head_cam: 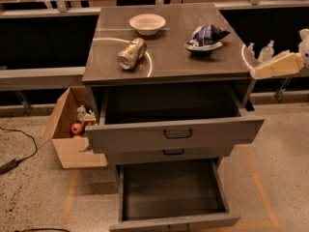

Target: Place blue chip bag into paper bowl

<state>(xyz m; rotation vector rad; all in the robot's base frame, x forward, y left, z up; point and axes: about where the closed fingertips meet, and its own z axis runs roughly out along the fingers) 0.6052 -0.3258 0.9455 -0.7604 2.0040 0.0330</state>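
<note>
At right edge, tool [303, 44] (blue chip bag [206, 34] apart)

A robot lab or workshop — orange tape lines [71, 193] on the speckled floor [29, 197] around the grey desk [193, 64], 2 drawers [174, 132] open — the claw [259, 52] just beside the desk's right edge.

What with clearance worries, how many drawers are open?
2: the top drawer and the bottom drawer; the middle drawer is shut. The gripper hovers beside the tabletop's right edge.
</note>
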